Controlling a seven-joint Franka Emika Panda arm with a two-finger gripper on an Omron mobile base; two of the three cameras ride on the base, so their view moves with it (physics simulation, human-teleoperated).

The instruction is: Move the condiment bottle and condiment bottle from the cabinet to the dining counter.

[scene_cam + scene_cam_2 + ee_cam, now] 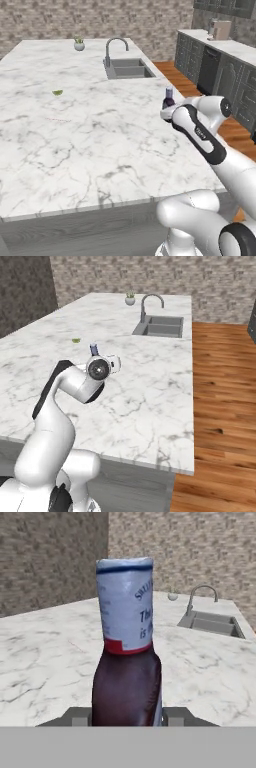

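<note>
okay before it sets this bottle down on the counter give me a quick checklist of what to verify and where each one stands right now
1. Condiment bottle in the pincer: ok, fingers flank its dark body.
2. Bottle upright: ok, cap end up.
3. Bottle over the dining counter: ok.
4. Marble ahead free of clutter: ok; the green scrap and sink lie farther off.
5. Height above the marble: cannot tell.
6. Second bottle: none in view.
</note>
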